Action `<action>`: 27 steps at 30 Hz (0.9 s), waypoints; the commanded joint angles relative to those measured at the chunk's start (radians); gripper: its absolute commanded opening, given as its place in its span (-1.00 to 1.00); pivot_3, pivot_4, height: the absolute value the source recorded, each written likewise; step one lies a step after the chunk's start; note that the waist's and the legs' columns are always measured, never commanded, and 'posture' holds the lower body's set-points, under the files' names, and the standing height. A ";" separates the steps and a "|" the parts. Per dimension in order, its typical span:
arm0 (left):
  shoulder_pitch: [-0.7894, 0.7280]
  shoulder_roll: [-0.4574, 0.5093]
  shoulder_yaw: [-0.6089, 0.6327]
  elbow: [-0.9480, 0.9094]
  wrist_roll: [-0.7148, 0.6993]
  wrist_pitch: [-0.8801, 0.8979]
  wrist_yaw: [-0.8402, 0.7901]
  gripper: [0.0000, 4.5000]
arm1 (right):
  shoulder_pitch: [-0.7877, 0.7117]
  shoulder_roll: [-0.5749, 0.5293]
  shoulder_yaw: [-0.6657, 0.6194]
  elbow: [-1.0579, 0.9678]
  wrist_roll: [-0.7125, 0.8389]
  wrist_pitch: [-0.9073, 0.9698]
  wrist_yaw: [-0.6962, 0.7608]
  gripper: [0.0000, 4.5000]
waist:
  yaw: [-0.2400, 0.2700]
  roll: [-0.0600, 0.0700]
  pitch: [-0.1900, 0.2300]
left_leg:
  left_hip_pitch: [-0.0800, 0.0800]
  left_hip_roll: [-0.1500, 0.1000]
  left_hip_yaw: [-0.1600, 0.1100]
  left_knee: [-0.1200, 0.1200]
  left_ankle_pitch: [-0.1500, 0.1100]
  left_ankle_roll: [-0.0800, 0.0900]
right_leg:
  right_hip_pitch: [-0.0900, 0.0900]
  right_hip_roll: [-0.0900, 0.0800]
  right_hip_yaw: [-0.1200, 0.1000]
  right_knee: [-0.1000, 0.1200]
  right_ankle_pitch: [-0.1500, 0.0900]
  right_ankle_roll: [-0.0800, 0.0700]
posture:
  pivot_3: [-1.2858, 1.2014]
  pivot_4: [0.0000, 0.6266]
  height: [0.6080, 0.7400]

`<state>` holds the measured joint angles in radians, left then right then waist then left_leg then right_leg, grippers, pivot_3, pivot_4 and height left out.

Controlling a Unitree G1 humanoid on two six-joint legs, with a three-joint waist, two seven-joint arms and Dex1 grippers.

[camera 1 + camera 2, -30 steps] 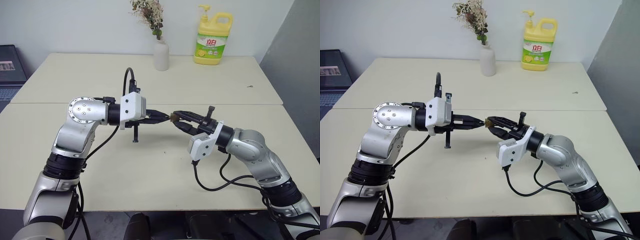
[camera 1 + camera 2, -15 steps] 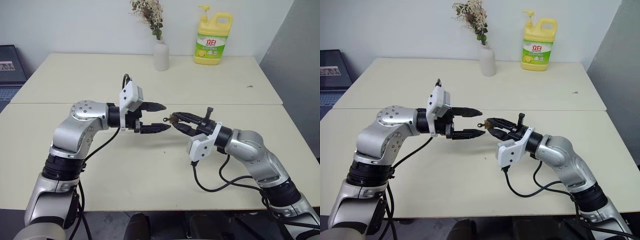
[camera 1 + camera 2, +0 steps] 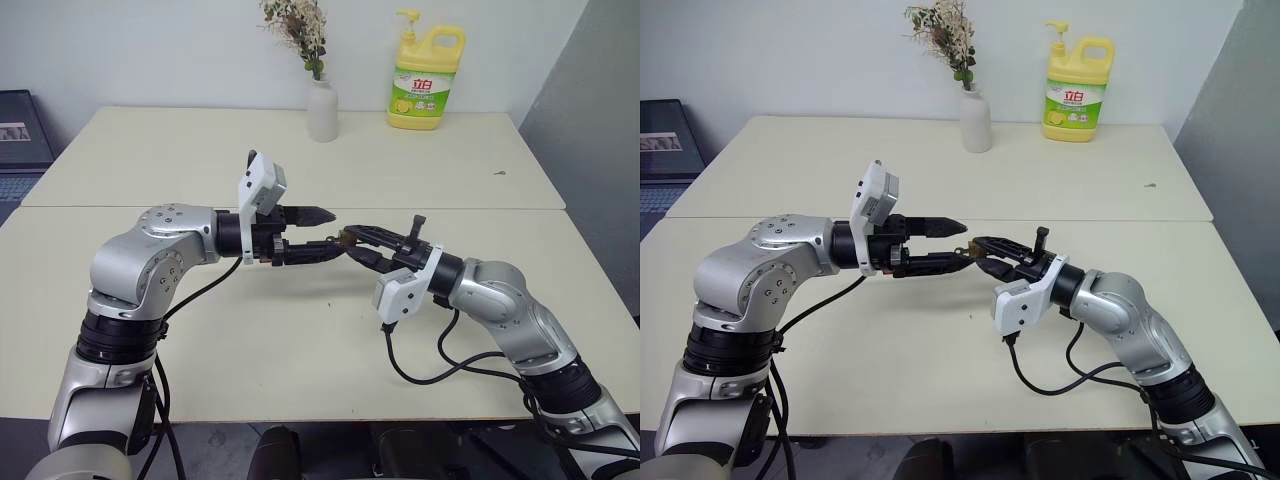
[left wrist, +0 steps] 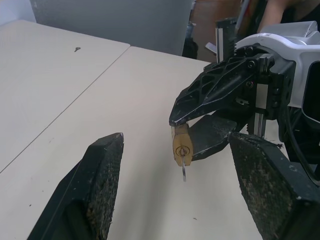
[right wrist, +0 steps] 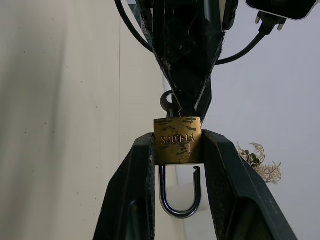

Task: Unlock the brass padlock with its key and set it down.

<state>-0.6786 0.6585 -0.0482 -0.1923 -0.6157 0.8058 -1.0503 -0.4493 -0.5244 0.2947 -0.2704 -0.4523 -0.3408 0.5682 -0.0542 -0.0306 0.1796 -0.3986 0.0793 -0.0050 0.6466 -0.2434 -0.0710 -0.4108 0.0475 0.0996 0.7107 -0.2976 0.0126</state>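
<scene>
Right tool [image 3: 350, 243] grips the brass padlock [image 5: 177, 140] above the bench [image 3: 300, 340], shackle sprung free. Left tool [image 4: 175, 200], closed a second ago, now spread beside the padlock; the key [image 4: 184, 169] stays inserted. Setting-down remains.

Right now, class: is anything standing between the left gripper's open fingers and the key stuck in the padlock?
Nothing visible does. The key juts from the padlock, which the right gripper pinches, and it sits in the open gap between the left gripper fingers, with only bare table behind.
</scene>
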 commanded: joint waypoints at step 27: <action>-0.013 -0.033 -0.022 0.030 0.023 -0.051 0.014 -0.94 | 0.005 -0.018 -0.011 -0.015 -0.003 0.025 0.032 -0.59 | 0.000 0.000 0.000 | 0.000 0.000 0.000 0.000 0.000 0.000 | 0.000 0.000 0.000 0.000 0.000 0.000 | 0.03 -0.52 1.00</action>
<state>-0.6781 0.6241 -0.0962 -0.1502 -0.5937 0.7774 -1.0403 -0.4574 -0.5271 0.2964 -0.2634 -0.4668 -0.3336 0.5834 -0.0538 -0.0306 0.1796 -0.3986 0.0792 -0.0050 0.6466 -0.2434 -0.0710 -0.4108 0.0475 0.0996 0.7108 -0.2976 0.0124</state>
